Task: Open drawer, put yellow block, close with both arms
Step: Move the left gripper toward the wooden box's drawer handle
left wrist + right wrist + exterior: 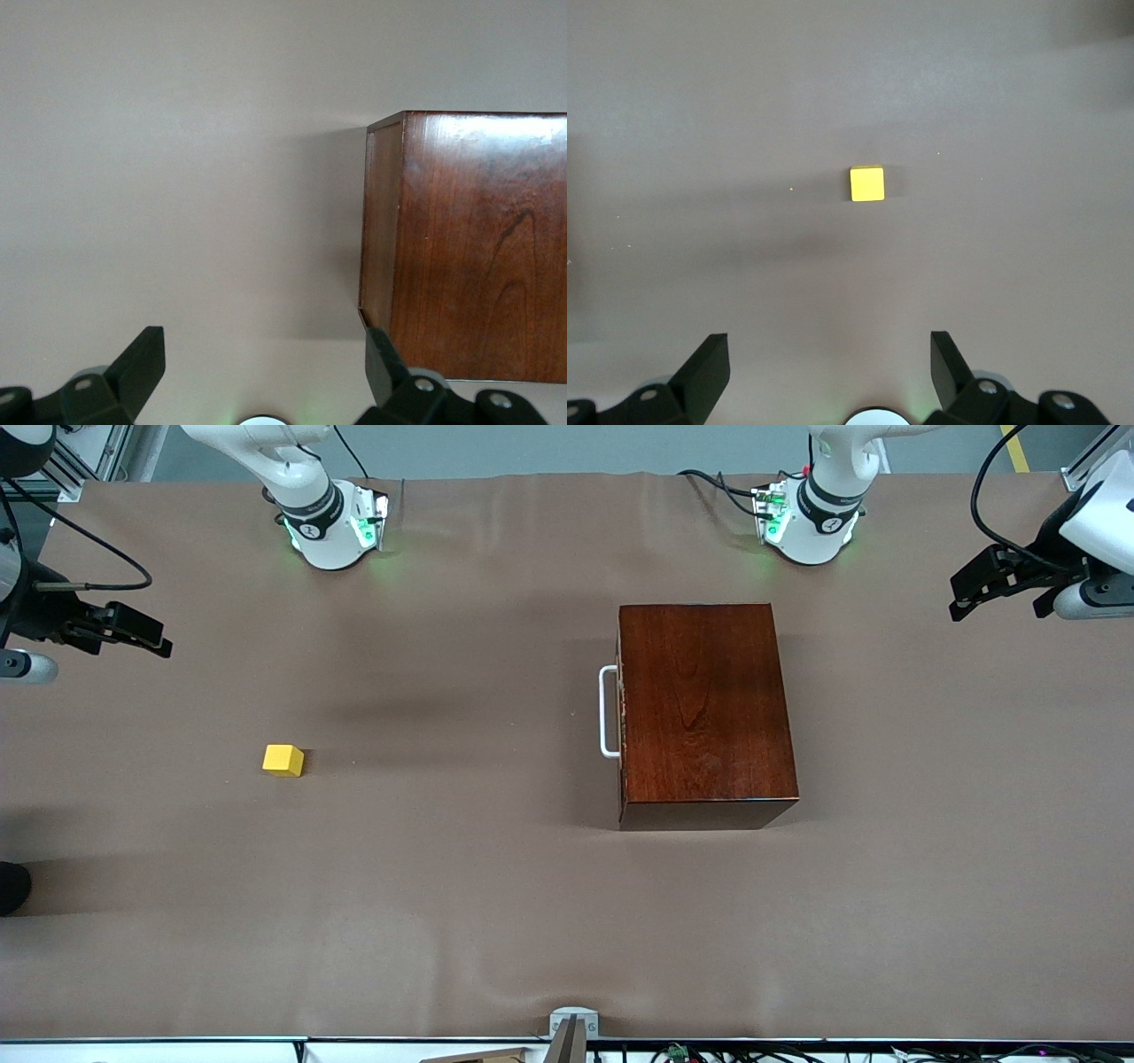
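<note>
Right gripper (133, 633): black, 2-fingered, spread wide and empty, high over the right arm's table end, waiting. Small bright yellow block (283, 760): on brown cloth, untouched. Glossy mahogany box (704, 713): drawer shut, white loop handle (608, 711) facing the block. Left gripper (992, 589): likewise spread, empty, aloft, poised beside the box.

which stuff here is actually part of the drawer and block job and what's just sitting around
Part of the job:
- drawer, shut, white handle, in the dark wooden box
- yellow block, on the table toward the right arm's end
- left gripper, open, waiting up at its table end
- right gripper, open, waiting up at its table end

Just lying about:
- brown table cover
- metal bracket at the table edge nearest the front camera
</note>
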